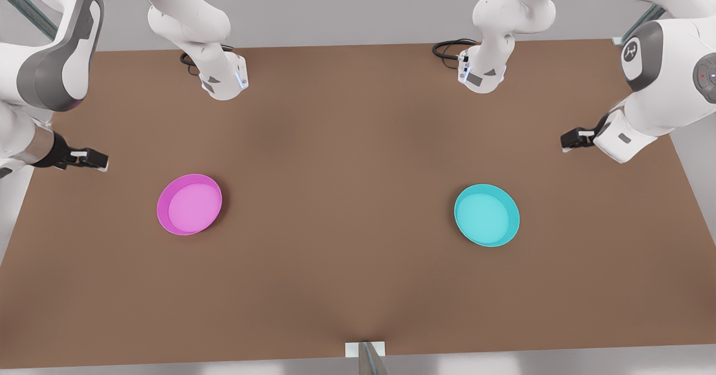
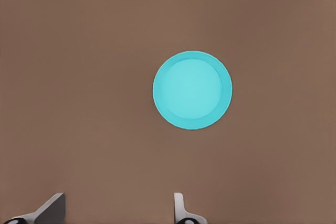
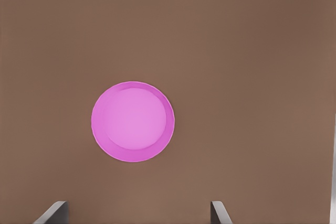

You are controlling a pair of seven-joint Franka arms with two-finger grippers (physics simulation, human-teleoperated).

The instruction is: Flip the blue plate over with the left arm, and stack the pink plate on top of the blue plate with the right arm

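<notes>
You had the pink plate (image 1: 189, 205) lying open side up on the table (image 1: 358, 285), well apart from the blue plate (image 1: 486, 215), on the front view's left of it. The left gripper (image 1: 571, 140) hung beyond the blue plate toward the front view's right edge, the right gripper (image 1: 92, 159) far off past the pink plate.

Two shallow plates lie open side up, well apart, on a bare brown table (image 1: 358, 285), with a white arm at each side.

The round magenta-pink plate (image 1: 189, 204) sits at centre left of the frame, the round cyan-turquoise plate (image 1: 486, 215) at centre right. The small black right gripper (image 1: 89, 159) hangs at the far left edge, up and left of the pink plate. The matching left gripper (image 1: 573, 138) hangs at the right, up and right of the cyan plate. Two white arm bases stand along the table's top edge, each trailing a black cable.
</notes>
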